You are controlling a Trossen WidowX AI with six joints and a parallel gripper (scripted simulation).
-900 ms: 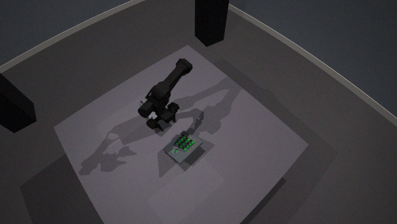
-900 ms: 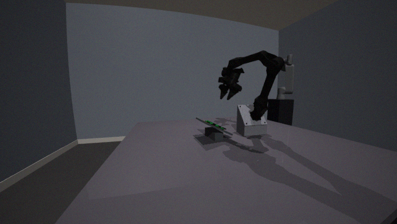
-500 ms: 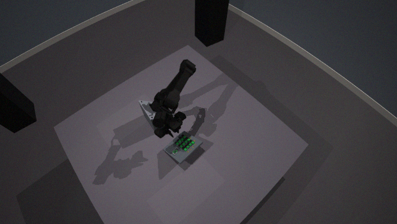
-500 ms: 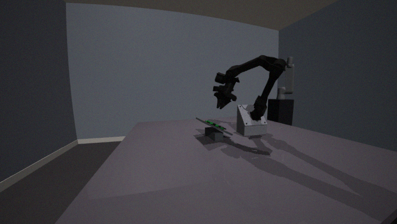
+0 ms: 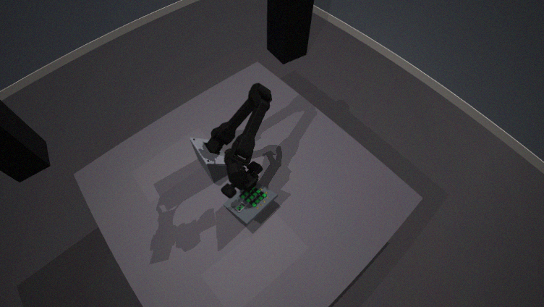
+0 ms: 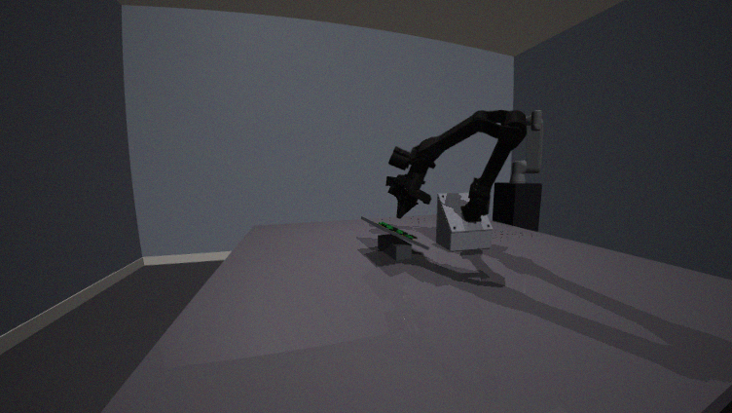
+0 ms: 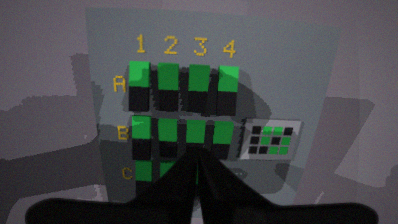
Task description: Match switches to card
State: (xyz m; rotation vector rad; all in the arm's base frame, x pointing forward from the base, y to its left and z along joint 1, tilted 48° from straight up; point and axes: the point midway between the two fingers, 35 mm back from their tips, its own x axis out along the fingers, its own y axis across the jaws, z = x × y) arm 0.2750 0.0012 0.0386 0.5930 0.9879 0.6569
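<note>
Near the middle of the desk [image 5: 342,182], the closed, empty pincer [image 7: 199,156] hung low over the switch panel [image 7: 300,75] beside its card [image 7: 271,140], touching no switch, so I judged the flipping unstarted and every differing switch left.

Dim room: blue-grey walls [image 6: 307,128], pale skirting [image 6: 184,257], dark floor [image 6: 128,308], grey table [image 6: 358,333], 2 black pillars [image 5: 289,26].

A grey table [image 6: 317,328] carries the tilted switch panel [image 6: 370,222] on its dark block [image 6: 394,246], with the arm's pale base [image 6: 460,231] standing just beside it. Long shadows cross the surface.
</note>
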